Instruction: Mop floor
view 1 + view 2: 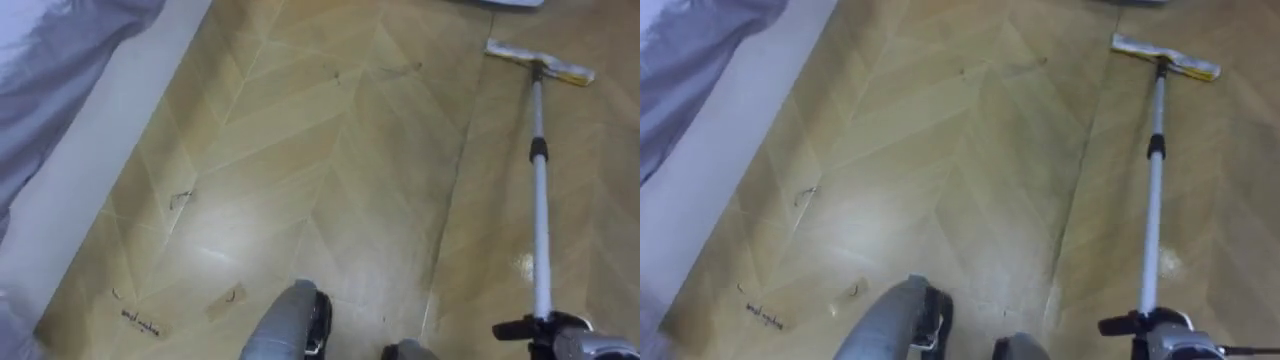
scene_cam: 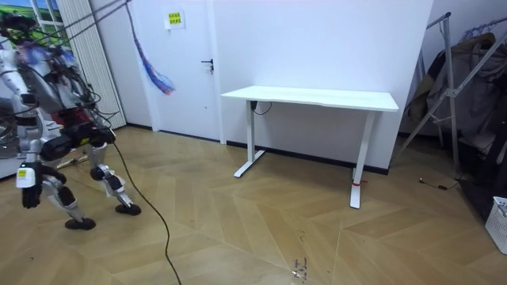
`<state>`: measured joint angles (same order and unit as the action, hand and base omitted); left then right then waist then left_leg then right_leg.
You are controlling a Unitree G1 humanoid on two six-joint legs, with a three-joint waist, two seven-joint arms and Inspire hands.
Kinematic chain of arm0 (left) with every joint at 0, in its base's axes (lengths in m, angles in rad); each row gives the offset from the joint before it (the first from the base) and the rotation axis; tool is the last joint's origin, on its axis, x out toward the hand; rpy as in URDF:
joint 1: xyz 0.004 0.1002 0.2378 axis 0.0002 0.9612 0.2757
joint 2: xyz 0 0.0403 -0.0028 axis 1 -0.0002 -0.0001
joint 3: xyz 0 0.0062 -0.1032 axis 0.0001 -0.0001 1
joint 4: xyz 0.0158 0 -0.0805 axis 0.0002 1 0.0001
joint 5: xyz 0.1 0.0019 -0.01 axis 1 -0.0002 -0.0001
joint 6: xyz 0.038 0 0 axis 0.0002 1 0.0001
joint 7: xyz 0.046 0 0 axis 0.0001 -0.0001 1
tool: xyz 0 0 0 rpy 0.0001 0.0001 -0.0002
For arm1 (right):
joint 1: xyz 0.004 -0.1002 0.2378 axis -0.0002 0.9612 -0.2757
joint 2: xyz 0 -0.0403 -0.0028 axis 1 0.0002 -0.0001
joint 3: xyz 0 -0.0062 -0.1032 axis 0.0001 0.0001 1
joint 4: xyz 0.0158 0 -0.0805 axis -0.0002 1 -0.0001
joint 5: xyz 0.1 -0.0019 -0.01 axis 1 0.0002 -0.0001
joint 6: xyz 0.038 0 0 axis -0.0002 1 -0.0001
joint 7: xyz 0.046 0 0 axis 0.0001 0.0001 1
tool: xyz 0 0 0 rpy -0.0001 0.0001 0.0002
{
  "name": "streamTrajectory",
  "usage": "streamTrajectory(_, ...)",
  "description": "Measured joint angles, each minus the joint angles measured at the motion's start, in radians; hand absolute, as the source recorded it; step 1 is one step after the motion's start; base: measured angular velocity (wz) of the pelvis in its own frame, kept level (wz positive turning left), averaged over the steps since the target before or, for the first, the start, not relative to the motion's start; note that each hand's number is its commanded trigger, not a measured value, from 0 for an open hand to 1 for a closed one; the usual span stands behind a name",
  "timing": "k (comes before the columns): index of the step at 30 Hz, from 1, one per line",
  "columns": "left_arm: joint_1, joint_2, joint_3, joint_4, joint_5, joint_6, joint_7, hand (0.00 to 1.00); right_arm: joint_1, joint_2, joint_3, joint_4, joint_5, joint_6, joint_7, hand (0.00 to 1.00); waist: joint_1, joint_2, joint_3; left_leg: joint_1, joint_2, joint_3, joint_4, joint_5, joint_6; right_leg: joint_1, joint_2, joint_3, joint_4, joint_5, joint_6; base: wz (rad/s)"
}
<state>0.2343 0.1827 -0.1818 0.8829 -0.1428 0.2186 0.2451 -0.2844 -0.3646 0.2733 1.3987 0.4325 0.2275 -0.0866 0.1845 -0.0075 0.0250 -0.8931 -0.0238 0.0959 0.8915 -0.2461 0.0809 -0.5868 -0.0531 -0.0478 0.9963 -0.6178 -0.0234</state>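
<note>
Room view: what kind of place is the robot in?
Probably an office or workroom: a white desk stands against the wall, a closed door is nearby, and the floor is wood-patterned.

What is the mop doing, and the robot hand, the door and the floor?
Mop: head flat on the floor, pole slanting back to the robot.
Right robot hand: curled round the mop's pole.
Door: shut.
Floor: has small dark marks on it.

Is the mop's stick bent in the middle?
No, the pole runs straight from the mop head on the floor down to the left eye view's bottom edge.
</note>
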Motion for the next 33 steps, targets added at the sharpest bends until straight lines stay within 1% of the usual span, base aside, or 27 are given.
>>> streamTrajectory(1,-0.007,0.0,0.002,-0.001,0.001,0.0,-0.008,0.0,0.044,-0.004,0.003,0.004,0.005,0.0,0.007,1.0,0.0,0.002,-0.0016,0.023,-0.013,0.004,-0.003,-0.02,0.031,0.03,-0.02,-0.014,-0.024,-0.003,0.006,0.44)
streamTrajectory(2,-0.01,0.0,0.003,-0.001,0.007,0.0,-0.012,0.0,0.064,-0.005,0.011,0.005,0.006,0.0,0.01,1.0,0.0,-0.001,-0.002,0.034,-0.023,0.008,-0.005,-0.033,0.041,0.037,-0.03,-0.013,-0.017,0.003,0.016,0.23)
streamTrajectory(3,-0.016,-0.005,0.002,0.0,0.022,-0.001,-0.015,0.0,0.104,-0.011,0.018,0.008,0.004,-0.001,0.009,1.0,-0.01,0.002,-0.0021,0.057,-0.045,0.014,-0.005,-0.057,0.059,0.035,-0.045,-0.011,0.032,0.032,0.048,0.2)
streamTrajectory(4,-0.028,-0.012,0.002,0.002,0.028,-0.003,-0.016,0.0,0.144,-0.016,0.02,0.018,-0.007,0.0,0.004,1.0,-0.025,0.016,-0.0034,0.083,-0.065,0.014,-0.005,-0.075,0.076,0.025,-0.067,-0.01,0.095,0.08,0.065,0.24)
streamTrajectory(5,-0.032,-0.014,0.002,0.004,0.032,-0.006,-0.016,0.0,0.166,-0.016,0.02,0.022,-0.011,0.0,-0.003,1.0,-0.032,0.024,-0.0065,0.092,-0.075,0.008,-0.006,-0.085,0.081,0.016,-0.071,-0.007,0.126,0.108,0.069,0.23)
streamTrajectory(6,-0.038,-0.014,0.004,0.001,0.058,-0.016,-0.016,0.0,0.2,-0.009,0.02,0.03,-0.012,0.0,-0.013,1.0,-0.043,0.041,-0.0101,0.107,-0.08,0.0,-0.007,-0.105,0.09,-0.01,-0.064,0.007,0.18,0.155,0.067,0.0)
streamTrajectory(7,-0.054,-0.015,0.009,0.003,0.08,-0.023,-0.015,0.0,0.222,0.009,0.019,0.037,-0.012,0.0,-0.031,1.0,-0.045,0.057,-0.0152,0.112,-0.077,-0.003,-0.012,-0.118,0.093,-0.066,-0.047,0.023,0.206,0.159,0.065,0.0)
streamTrajectory(8,-0.065,-0.017,0.016,0.005,0.088,-0.023,-0.015,0.0,0.232,0.018,0.019,0.038,-0.012,0.0,-0.04,1.0,-0.049,0.065,-0.0127,0.114,-0.076,-0.006,-0.016,-0.121,0.095,-0.094,-0.042,0.022,0.204,0.158,0.064,-0.03)
streamTrajectory(9,-0.083,-0.018,0.022,0.005,0.106,-0.023,-0.012,0.0,0.25,0.044,0.019,0.038,-0.013,0.001,-0.056,1.0,-0.065,0.072,-0.0101,0.122,-0.077,-0.007,-0.034,-0.124,0.099,-0.159,-0.032,0.025,0.179,0.16,0.061,0.04)
streamTrajectory(11,-0.09,-0.022,0.021,0.003,0.119,-0.025,-0.005,0.0,0.268,0.079,0.017,0.036,-0.013,0.0,-0.066,1.0,-0.077,0.077,-0.0097,0.145,-0.079,-0.008,-0.063,-0.126,0.096,-0.234,-0.018,0.026,0.061,0.167,0.058,-0.04)
streamTrajectory(12,-0.089,-0.031,0.021,0.006,0.122,-0.023,0.001,0.0,0.277,0.097,0.017,0.036,-0.015,0.0,-0.066,1.0,-0.086,0.076,-0.0089,0.171,-0.079,-0.008,-0.083,-0.131,0.091,-0.249,-0.005,0.025,-0.055,0.194,0.049,-0.05)
streamTrajectory(13,-0.083,-0.039,0.021,0.012,0.119,-0.022,0.004,0.0,0.285,0.11,0.018,0.036,-0.015,0.0,-0.064,1.0,-0.095,0.073,-0.0073,0.201,-0.079,-0.009,-0.094,-0.144,0.086,-0.249,0.002,0.017,-0.15,0.239,0.029,0.0)
streamTrajectory(14,-0.078,-0.045,0.02,0.016,0.114,-0.018,0.005,0.0,0.291,0.113,0.018,0.036,-0.016,0.001,-0.063,1.0,-0.098,0.074,-0.0079,0.214,-0.078,-0.015,-0.093,-0.154,0.082,-0.247,0.004,0.011,-0.166,0.266,0.017,0.05)
streamTrajectory(16,-0.057,-0.056,0.022,0.022,0.103,0.001,0.006,0.0,0.305,0.115,0.008,0.035,-0.047,0.008,-0.063,1.0,-0.096,0.076,-0.0125,0.248,-0.065,-0.034,-0.056,-0.204,0.059,-0.197,0.016,-0.022,-0.172,0.301,-0.015,0.0)
streamTrajectory(17,-0.057,-0.055,0.023,0.025,0.1,0.005,0.006,0.0,0.304,0.116,0.005,0.033,-0.052,0.01,-0.063,1.0,-0.097,0.072,-0.0112,0.253,-0.062,-0.035,-0.042,-0.216,0.053,-0.191,0.013,-0.031,-0.159,0.303,-0.023,0.0)
streamTrajectory(19,-0.073,-0.051,0.034,0.051,0.093,0.019,0.009,0.0,0.263,0.113,-0.017,0.044,-0.081,0.02,-0.061,1.0,-0.096,0.047,-0.006,0.249,-0.053,-0.04,0.043,-0.241,0.019,-0.184,0.012,-0.037,-0.09,0.25,-0.048,0.12)
streamTrajectory(20,-0.074,-0.051,0.036,0.052,0.09,0.02,0.009,0.0,0.246,0.108,-0.019,0.05,-0.083,0.027,-0.06,1.0,-0.095,0.043,-0.0063,0.242,-0.048,-0.039,0.069,-0.242,0.016,-0.185,0.014,-0.037,-0.078,0.237,-0.054,-0.06)
streamTrajectory(21,-0.074,-0.051,0.036,0.052,0.072,0.02,0.01,0.0,0.2,0.096,-0.018,0.065,-0.082,0.034,-0.055,1.0,-0.085,0.037,-0.005,0.231,-0.028,-0.026,0.122,-0.244,0.012,-0.182,0.027,-0.036,-0.058,0.221,-0.063,-0.27)
streamTrajectory(22,-0.074,-0.051,0.037,0.049,0.055,0.02,0.01,0.0,0.149,0.08,-0.019,0.067,-0.082,0.037,-0.049,1.0,-0.071,0.025,-0.0043,0.232,-0.016,-0.015,0.146,-0.245,0.009,-0.182,0.039,-0.025,-0.044,0.212,-0.07,-0.34)
streamTrajectory(24,-0.074,-0.05,0.038,0.037,0.027,0.017,0.016,0.0,0.061,0.053,-0.02,0.07,-0.077,0.035,-0.042,1.0,-0.055,0.006,0.0029,0.233,-0.015,-0.016,0.14,-0.246,0.008,-0.187,0.048,-0.014,-0.041,0.217,-0.069,-0.23)
streamTrajectory(25,-0.074,-0.043,0.038,0.029,0.015,0.012,0.02,0.0,0.0,0.038,-0.02,0.068,-0.054,0.03,-0.043,1.0,-0.044,0.0,0.0049,0.233,-0.013,-0.018,0.133,-0.25,0.0,-0.192,0.054,-0.012,-0.042,0.222,-0.074,-0.1)
streamTrajectory(26,-0.076,-0.038,0.039,0.028,0.016,0.01,0.023,0.0,-0.025,0.033,-0.022,0.067,-0.043,0.025,-0.042,1.0,-0.043,-0.005,0.0066,0.233,-0.014,-0.021,0.129,-0.251,-0.003,-0.195,0.055,-0.012,-0.043,0.225,-0.077,0.0)
streamTrajectory(27,-0.079,-0.028,0.042,0.031,0.019,0.005,0.031,0.0,-0.07,0.028,-0.024,0.061,-0.041,0.013,-0.037,1.0,-0.041,-0.019,0.0137,0.233,-0.02,-0.03,0.112,-0.252,-0.004,-0.202,0.055,-0.012,-0.043,0.229,-0.082,0.15)
streamTrajectory(28,-0.085,-0.021,0.042,0.031,0.019,0.001,0.033,0.0,-0.107,0.021,-0.03,0.053,-0.041,0.002,-0.03,1.0,-0.039,-0.024,0.0172,0.232,-0.023,-0.041,0.09,-0.252,-0.004,-0.206,0.056,-0.018,-0.054,0.237,-0.084,0.23)
streamTrajectory(30,-0.084,-0.014,0.04,0.03,0.018,0.0,0.037,0.0,-0.136,0.018,-0.051,0.05,-0.032,0.004,-0.02,1.0,-0.039,-0.021,0.0154,0.232,-0.021,-0.047,0.05,-0.25,-0.007,-0.202,0.061,-0.041,-0.096,0.259,-0.088,0.29)
streamTrajectory(32,-0.083,-0.011,0.04,0.039,0.021,0.0,0.039,0.0,-0.126,0.017,-0.056,0.049,-0.026,0.006,-0.003,1.0,-0.034,-0.023,0.0144,0.242,-0.016,-0.059,0.003,-0.247,-0.013,-0.193,0.07,-0.049,-0.139,0.284,-0.088,0.11)
streamTrajectory(33,-0.083,-0.012,0.04,0.044,0.027,0.007,0.036,0.0,-0.117,0.016,-0.055,0.051,-0.028,0.002,0.008,1.0,-0.034,-0.019,0.0138,0.246,-0.006,-0.058,-0.019,-0.244,-0.017,-0.186,0.071,-0.061,-0.163,0.3,-0.094,-0.09)
